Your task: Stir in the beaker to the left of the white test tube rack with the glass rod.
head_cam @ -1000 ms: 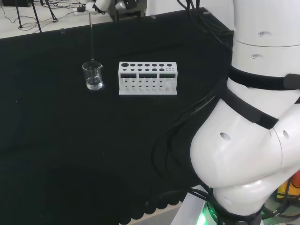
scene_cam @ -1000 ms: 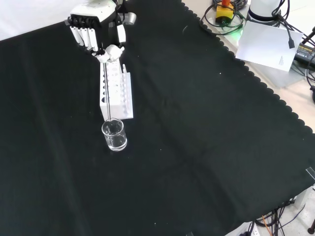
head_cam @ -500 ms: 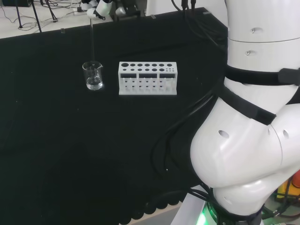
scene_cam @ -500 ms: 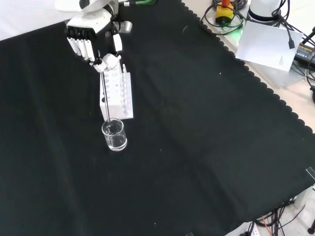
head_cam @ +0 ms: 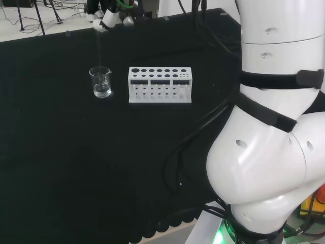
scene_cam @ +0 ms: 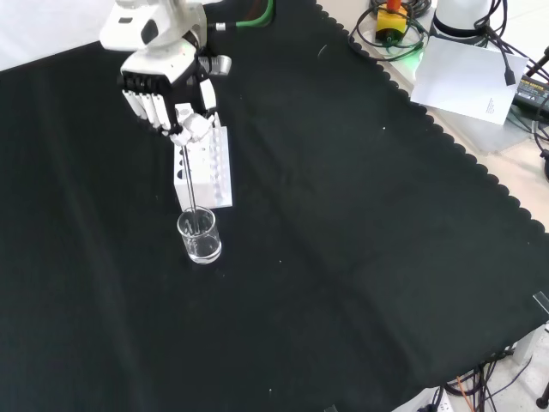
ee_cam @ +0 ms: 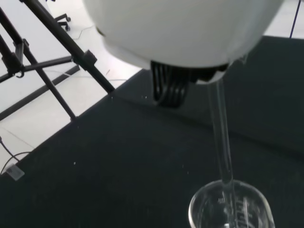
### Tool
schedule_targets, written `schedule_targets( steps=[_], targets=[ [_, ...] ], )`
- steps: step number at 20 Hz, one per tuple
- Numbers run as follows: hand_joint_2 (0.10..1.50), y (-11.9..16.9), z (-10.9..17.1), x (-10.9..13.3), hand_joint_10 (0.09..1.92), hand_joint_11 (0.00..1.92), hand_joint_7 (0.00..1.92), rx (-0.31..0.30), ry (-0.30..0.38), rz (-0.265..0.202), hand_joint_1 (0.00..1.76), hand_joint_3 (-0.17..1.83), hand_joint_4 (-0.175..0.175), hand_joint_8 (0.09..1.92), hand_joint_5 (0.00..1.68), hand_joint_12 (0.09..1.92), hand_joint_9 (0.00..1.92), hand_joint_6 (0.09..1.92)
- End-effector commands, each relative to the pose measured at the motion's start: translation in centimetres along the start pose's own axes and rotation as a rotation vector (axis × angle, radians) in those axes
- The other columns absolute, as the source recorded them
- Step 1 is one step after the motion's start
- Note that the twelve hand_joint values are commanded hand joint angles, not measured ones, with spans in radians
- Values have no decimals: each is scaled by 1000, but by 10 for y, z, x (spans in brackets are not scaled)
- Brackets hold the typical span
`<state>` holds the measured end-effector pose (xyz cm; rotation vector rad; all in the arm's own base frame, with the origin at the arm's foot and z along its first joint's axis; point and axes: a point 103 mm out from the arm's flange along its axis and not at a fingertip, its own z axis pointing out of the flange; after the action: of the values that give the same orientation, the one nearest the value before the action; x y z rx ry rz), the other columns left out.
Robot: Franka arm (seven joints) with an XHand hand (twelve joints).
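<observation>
Left of centre in the front view, the hand (scene_cam: 167, 86) pinches the glass rod (scene_cam: 190, 184) in curled fingers, its tip entering the beaker (scene_cam: 199, 237) below the white test tube rack (scene_cam: 202, 167). Lowering step; next, probably descend into the liquid, then circle

No legible text anywhere; faint graduation marks on the beaker (ee_cam: 232, 209), too blurred to read as numbers.

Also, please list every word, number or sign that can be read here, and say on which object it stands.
None can be read.
Beaker: faint printed graduation marks on the glass, too blurred to read.
White test tube rack: plain, no print.
Glass rod: plain, no print.
White sheet of paper: a small mark, too small to read.
</observation>
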<state>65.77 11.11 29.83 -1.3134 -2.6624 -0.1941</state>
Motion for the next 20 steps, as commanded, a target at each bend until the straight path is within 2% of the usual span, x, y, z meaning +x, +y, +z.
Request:
schedule_targets(
  steps=[1, 12, 20],
  targets=[
    [360, 7, 24, -3, 547, 1690, 1465, 40, 2, -17, 1350, 1101, -175, 808, 1429, 721, 1869, 386],
    [363, 19, 45, -7, 547, 1689, 1465, 70, 15, -9, 1349, 1097, -175, 807, 1429, 720, 1868, 384],
    [364, 14, 37, -23, 546, 1688, 1464, 64, -3, 18, 1349, 1094, -175, 807, 1429, 719, 1868, 381]
  ],
)
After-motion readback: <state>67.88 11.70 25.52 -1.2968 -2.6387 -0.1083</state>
